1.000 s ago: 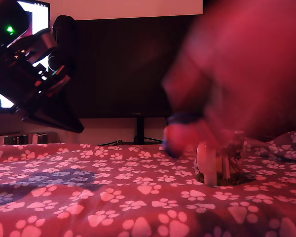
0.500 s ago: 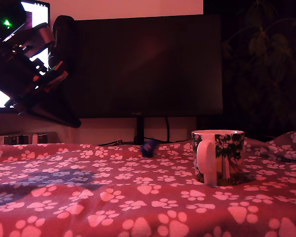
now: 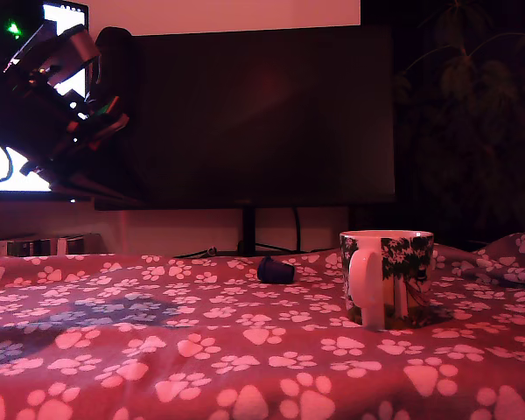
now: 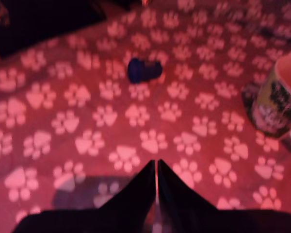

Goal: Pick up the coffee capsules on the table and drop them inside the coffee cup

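A dark blue-purple coffee capsule (image 3: 275,269) lies on its side on the table (image 3: 157,350), a red cloth with pale paw prints. The wrist view shows the same capsule (image 4: 143,70) well ahead of my fingertips. The coffee cup (image 3: 388,277), white with a dark leafy print and its handle facing the camera, stands upright to the exterior view's right of the capsule; the wrist view catches the cup (image 4: 276,102) at its edge. My gripper (image 4: 156,164) is shut with nothing in it, its two dark fingers pressed together. The arm (image 3: 57,114) hangs high at the exterior view's left, far from both.
A large dark monitor (image 3: 254,114) on a stand (image 3: 247,232) rises behind the table. A lit screen (image 3: 35,105) glows behind the arm. Bunched cloth (image 3: 507,258) lies at the exterior view's far right. A plant (image 3: 472,70) stands in the dark back right.
A person's blurred hand near the cup one second ago has left. The blue capsule tumbled and came to rest on its side. The arm rose slightly at the exterior view's left.
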Robot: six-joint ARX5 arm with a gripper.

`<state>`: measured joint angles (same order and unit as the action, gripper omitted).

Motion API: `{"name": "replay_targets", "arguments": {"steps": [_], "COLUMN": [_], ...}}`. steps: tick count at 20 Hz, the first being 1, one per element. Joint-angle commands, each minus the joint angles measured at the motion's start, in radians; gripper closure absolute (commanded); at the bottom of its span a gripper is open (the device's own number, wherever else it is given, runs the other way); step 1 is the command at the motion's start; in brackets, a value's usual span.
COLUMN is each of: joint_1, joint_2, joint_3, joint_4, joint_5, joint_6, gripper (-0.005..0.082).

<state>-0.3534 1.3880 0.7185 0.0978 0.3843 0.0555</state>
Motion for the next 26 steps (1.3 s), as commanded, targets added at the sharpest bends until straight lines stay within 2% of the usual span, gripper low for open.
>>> {"name": "replay_targets", "arguments": {"steps": [1, 7, 9, 10, 12, 13, 14, 15, 20, 26], "joint_1": [-0.003, -0.013, -0.019, -0.021, -0.030, -0.034, -0.036, -0.040, -0.042, -0.042], "joint_2": [-0.014, -0.014, -0.014, -0.014, -0.013, -0.013, -0.013, -0.013, -0.013, -0.013], "joint_3": [-0.014, -0.014, -0.014, -0.014, -0.014, -0.014, -0.014, -0.014, -0.014, -0.013], "joint_4": [0.016, 0.016, 0.021, 0.028, 0.051, 0.063, 0.070, 0.070, 0.066, 0.082], "joint_5": [0.003, 0.004, 0.004, 0.006, 0.028, 0.026, 0.026, 0.025, -0.002, -0.001], "joint_6": [-0.002, 0.005, 0.005, 0.005, 0.006, 0.006, 0.011, 0.024, 0.021, 0.022], "gripper": [0.0788, 0.0787, 0.0731, 0.0618, 0.0268, 0.0131, 0.0059, 0.0052, 0.0052, 0.0053]}}
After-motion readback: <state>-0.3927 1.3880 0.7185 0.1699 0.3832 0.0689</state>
